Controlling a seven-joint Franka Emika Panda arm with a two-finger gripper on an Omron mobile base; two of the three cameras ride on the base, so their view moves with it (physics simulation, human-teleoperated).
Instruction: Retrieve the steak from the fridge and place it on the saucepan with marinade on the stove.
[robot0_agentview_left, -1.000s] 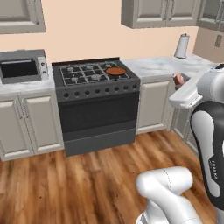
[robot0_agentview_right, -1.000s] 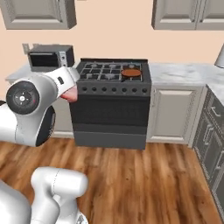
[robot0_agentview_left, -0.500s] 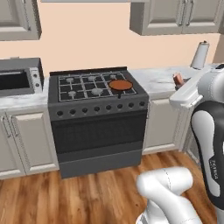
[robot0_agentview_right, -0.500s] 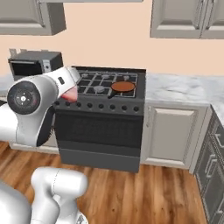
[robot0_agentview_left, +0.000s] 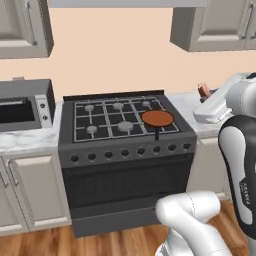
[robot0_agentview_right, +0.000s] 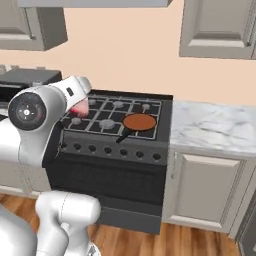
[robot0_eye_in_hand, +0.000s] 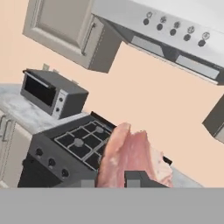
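We have the end effector (robot0_eye_in_hand: 117, 178) clamped on the steak (robot0_eye_in_hand: 131, 153); fetching looks done. Ahead and below it sits the stove (robot0_eye_in_hand: 74, 144). Beyond, the saucepan with marinade (robot0_agentview_right: 139, 122) waits on its burner. Carry-over and placement remain.

The base has driven closer — the stove (robot0_agentview_left: 125, 131) and saucepan (robot0_agentview_left: 157, 118) now loom larger.
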